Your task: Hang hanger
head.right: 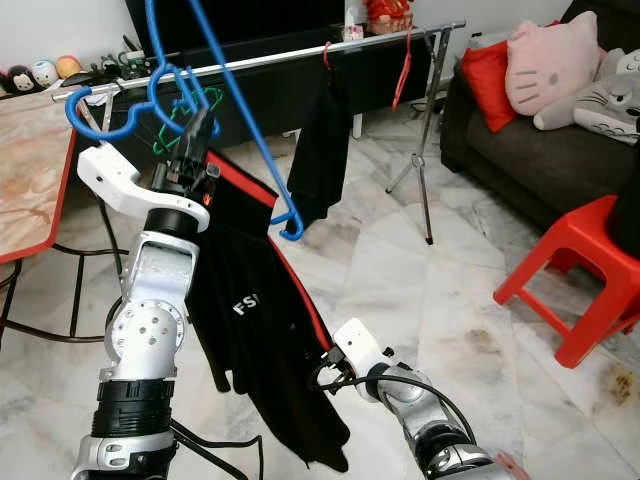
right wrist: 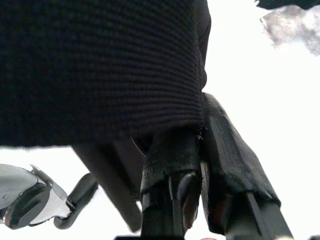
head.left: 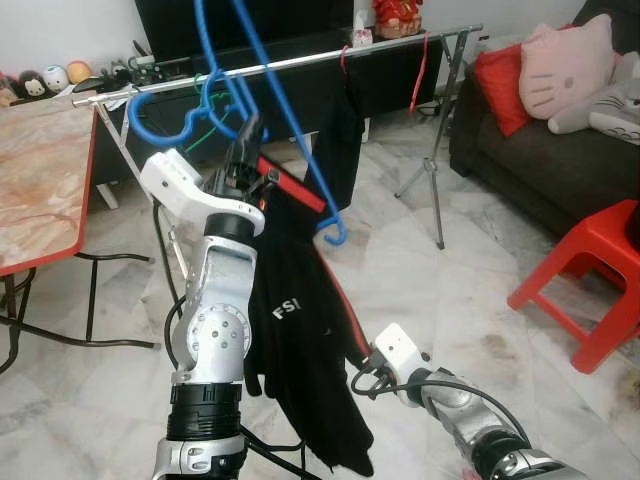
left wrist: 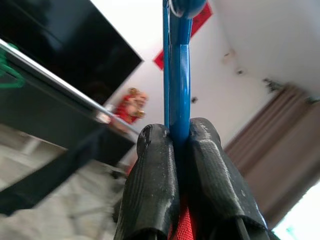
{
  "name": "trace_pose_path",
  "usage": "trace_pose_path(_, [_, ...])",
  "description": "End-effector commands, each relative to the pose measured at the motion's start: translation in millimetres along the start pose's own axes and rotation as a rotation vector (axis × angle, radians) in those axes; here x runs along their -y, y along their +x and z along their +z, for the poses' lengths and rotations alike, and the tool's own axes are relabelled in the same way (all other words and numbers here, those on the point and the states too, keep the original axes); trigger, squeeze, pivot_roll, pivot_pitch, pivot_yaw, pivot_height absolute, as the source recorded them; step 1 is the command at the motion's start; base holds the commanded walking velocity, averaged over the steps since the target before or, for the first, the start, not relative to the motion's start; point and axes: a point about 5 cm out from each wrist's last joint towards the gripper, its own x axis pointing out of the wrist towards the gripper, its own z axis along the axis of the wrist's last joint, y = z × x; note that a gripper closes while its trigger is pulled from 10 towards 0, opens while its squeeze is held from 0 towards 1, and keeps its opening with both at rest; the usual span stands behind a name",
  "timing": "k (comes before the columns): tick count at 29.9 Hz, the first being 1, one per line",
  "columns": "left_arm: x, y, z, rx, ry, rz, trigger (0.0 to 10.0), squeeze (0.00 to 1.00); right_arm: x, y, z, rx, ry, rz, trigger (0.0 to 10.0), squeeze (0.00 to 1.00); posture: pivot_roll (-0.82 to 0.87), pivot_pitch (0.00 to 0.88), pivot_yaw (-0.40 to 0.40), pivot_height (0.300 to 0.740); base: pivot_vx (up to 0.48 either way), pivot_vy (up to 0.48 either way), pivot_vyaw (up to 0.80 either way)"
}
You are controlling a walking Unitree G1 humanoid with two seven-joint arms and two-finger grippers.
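From the head, a marble floor [head.left: 470,290] runs to a far clothes rail [head.left: 300,62], with a red-edged tabletop [head.left: 40,190] left and a sofa [head.left: 540,150] and red stool [head.left: 590,270] right. The left end effector [head.left: 245,150] is raised below the rail. Its wrist view shows it clenched on the blue hanger [left wrist: 177,75]. The right end effector [right wrist: 195,145], low and near, pinches the black jacket [right wrist: 95,65].
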Motion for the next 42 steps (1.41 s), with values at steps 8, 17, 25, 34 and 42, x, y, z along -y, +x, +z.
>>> trace_pose_path(8, [1.7,5.9,16,0.119,0.179,0.06,10.0,0.0,-1.5,-3.0,-13,-0.047,0.02,-0.008,0.0,0.0,-0.08,0.0,0.064,0.74,0.0,0.0,0.0])
trace_pose_path(17, [-18.9,4.6,25,0.181,0.267,0.245,10.0,0.0,-2.4,-2.9,-13,-0.047,0.021,-0.006,0.0,0.0,-0.08,0.0,0.063,0.74,0.0,0.0,0.0])
trace_pose_path(25, [-33.1,2.5,26,0.188,0.218,0.354,10.0,0.0,-3.8,-2.8,-14,-0.048,0.024,0.0,0.0,0.0,-0.08,0.0,0.065,0.74,0.0,0.0,0.0])
trace_pose_path(34, [25.7,-8.8,-22,-0.2,-0.18,-0.187,10.0,0.0,-5.2,-2.0,-13,-0.046,0.025,0.004,0.0,0.0,-0.08,0.0,0.063,0.74,0.0,0.0,0.0])
trace_pose_path(42, [30.9,-29.8,-28,-0.334,0.137,-0.455,10.0,0.0,-5.3,-2.0,-13,-0.044,0.026,0.008,0.0,0.0,-0.08,0.0,0.067,0.74,0.0,0.0,0.0])
